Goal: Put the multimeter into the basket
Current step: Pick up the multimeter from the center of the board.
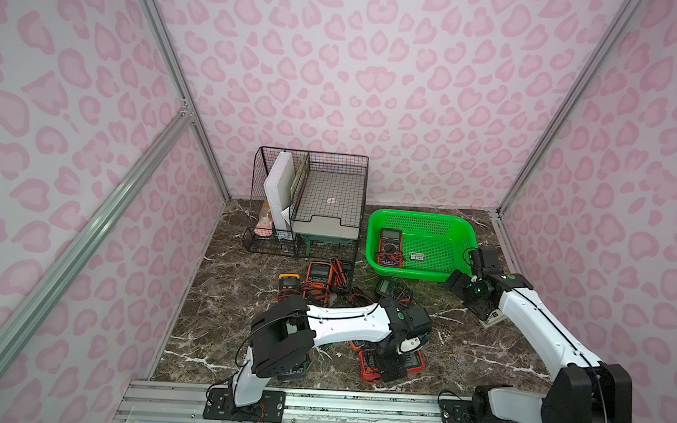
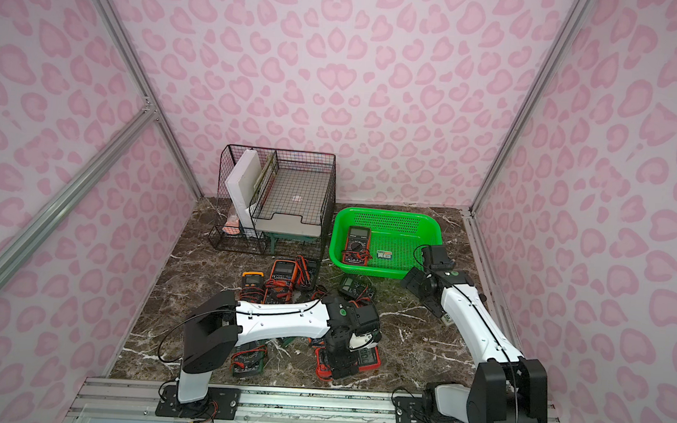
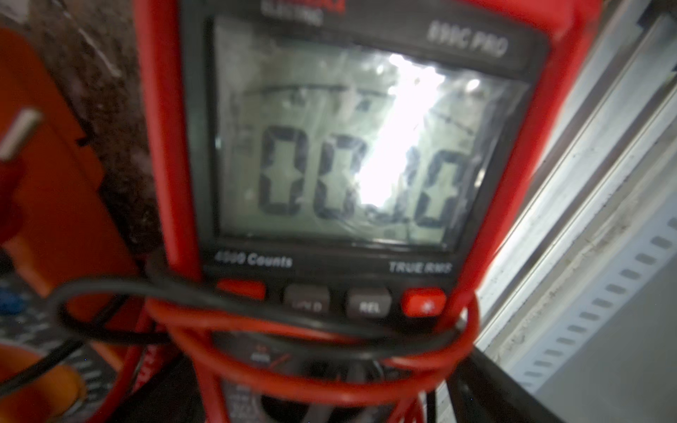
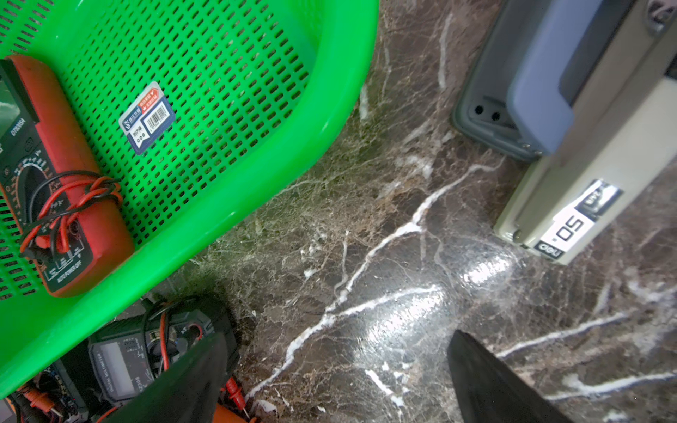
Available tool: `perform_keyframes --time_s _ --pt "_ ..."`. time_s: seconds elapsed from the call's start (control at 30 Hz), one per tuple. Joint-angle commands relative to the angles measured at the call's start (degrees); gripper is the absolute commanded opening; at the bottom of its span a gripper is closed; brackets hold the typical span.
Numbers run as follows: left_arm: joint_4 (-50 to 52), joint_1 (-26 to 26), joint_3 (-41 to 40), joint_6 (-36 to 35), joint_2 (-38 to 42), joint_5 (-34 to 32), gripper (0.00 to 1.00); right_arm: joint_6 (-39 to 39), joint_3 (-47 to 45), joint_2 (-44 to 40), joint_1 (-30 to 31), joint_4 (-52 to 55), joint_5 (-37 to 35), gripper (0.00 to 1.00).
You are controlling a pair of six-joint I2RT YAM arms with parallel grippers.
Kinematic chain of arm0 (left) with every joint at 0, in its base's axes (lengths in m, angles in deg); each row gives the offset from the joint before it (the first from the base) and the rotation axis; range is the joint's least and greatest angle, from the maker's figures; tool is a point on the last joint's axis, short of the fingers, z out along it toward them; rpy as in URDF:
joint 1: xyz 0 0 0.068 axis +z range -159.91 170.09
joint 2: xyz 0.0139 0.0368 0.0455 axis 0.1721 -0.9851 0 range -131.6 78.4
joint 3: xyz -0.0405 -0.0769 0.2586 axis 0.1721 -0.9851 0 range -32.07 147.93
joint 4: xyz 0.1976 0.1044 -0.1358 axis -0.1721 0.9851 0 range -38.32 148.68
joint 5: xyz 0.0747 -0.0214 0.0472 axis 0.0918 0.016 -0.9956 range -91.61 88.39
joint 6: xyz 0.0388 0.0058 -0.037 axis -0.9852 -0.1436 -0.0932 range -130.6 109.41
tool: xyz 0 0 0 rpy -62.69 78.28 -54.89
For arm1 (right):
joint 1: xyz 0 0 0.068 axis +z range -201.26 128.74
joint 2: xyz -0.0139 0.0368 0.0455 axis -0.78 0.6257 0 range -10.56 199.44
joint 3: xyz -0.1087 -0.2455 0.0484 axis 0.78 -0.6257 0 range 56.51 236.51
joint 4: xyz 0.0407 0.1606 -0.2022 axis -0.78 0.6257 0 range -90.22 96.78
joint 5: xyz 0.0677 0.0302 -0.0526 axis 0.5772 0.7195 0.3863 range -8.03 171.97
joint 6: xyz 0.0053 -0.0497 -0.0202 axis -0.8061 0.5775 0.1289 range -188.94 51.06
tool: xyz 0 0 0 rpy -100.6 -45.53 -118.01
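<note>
The green basket stands at the back right, with a red multimeter lying inside it. A second red multimeter lies near the table's front, its leads wound round it. It fills the left wrist view, blurred. My left gripper is lowered onto it, jaws wide on either side of its body. My right gripper hangs open over bare marble just in front of the basket, holding nothing.
Several more multimeters lie mid-table: orange ones, a dark green one and one under my left arm. A black wire organizer stands at the back. A beige stapler-like tool lies beside my right gripper.
</note>
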Motion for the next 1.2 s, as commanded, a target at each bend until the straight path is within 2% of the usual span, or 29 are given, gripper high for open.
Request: perform_keyframes --time_s 0.0,0.17,0.43,0.53,0.6,0.67,0.73,0.83,1.17 --pt "-1.46 -0.11 0.05 0.31 -1.46 -0.30 0.98 0.37 0.17 -0.29 -0.20 0.97 -0.69 0.99" --pt "-3.11 -0.17 0.20 0.79 -3.50 -0.96 0.93 0.09 0.68 -0.22 -0.39 1.64 -0.84 0.99" --pt "-1.66 -0.15 1.33 0.36 -2.36 0.48 0.73 -0.68 2.00 -1.05 -0.34 2.90 -1.56 0.99" --pt "-0.51 -0.20 1.76 0.10 -1.87 1.12 0.60 -1.30 1.62 -1.47 -0.38 2.87 -1.72 0.99" --pt "0.36 -0.16 2.15 -0.05 -1.61 1.36 0.48 -1.70 1.29 -1.77 -0.39 2.86 -1.61 0.99" --pt "1.76 -0.12 3.09 -0.29 -1.19 1.51 0.30 -1.83 1.04 -2.11 -0.38 2.86 -1.66 0.99" --pt "3.21 -0.20 4.54 -0.37 -0.53 1.42 0.17 -2.01 0.82 -2.28 -0.38 2.86 -1.82 0.99" --pt "6.08 -0.19 7.85 -0.79 0.37 0.89 0.02 -2.18 0.83 -2.46 -0.39 2.95 -1.91 0.99" --pt "15.19 -0.14 23.95 -2.57 -0.24 -2.26 0.00 -1.98 2.54 -3.07 -1.44 2.69 -2.25 0.99"
